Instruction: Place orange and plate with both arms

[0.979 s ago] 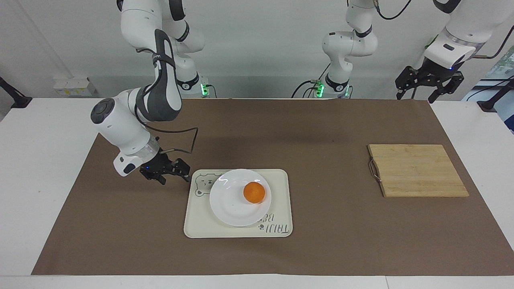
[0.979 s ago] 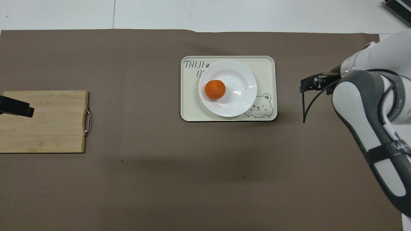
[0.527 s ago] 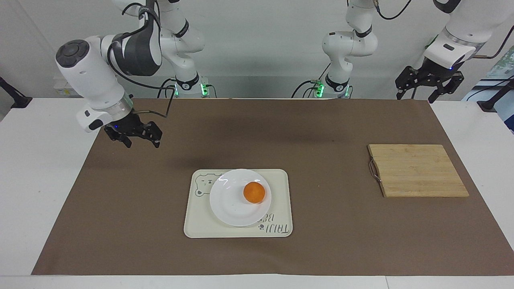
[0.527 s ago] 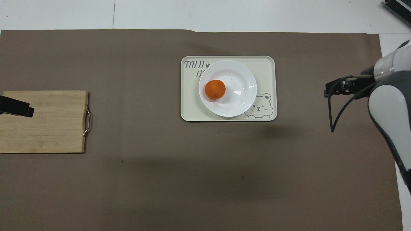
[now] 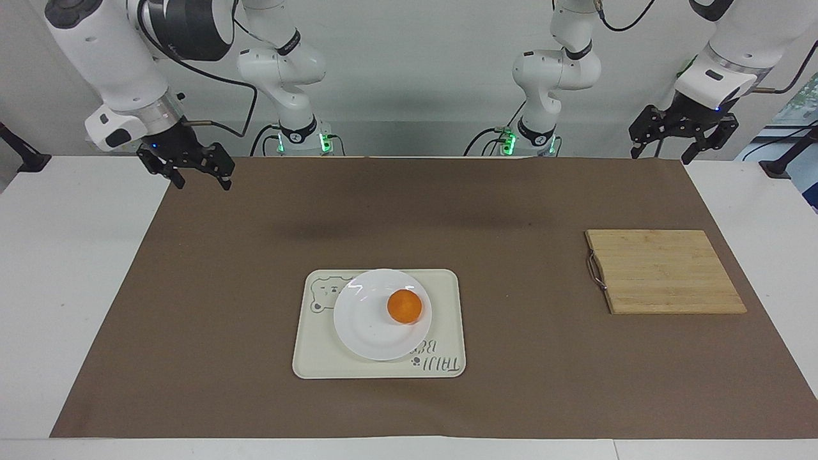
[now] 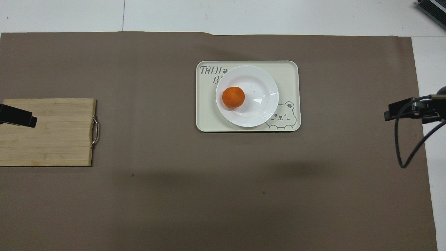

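Both hands hang spread open and empty: the right hand (image 5: 195,171) over the brown mat's edge, the left hand (image 5: 682,137) over the wooden board. A small bright orange (image 5: 404,306) sits on the glossy white plate (image 5: 364,319), off-centre, on the cream bear tray (image 5: 447,319).

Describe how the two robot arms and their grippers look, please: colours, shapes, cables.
Both arms are glossy white with rounded segments and dark-grey joint caps. Each ends in a black two-finger gripper: the right gripper and the left gripper. A thin black cable loops from the right arm's wrist. Small green lights glow at both bases.
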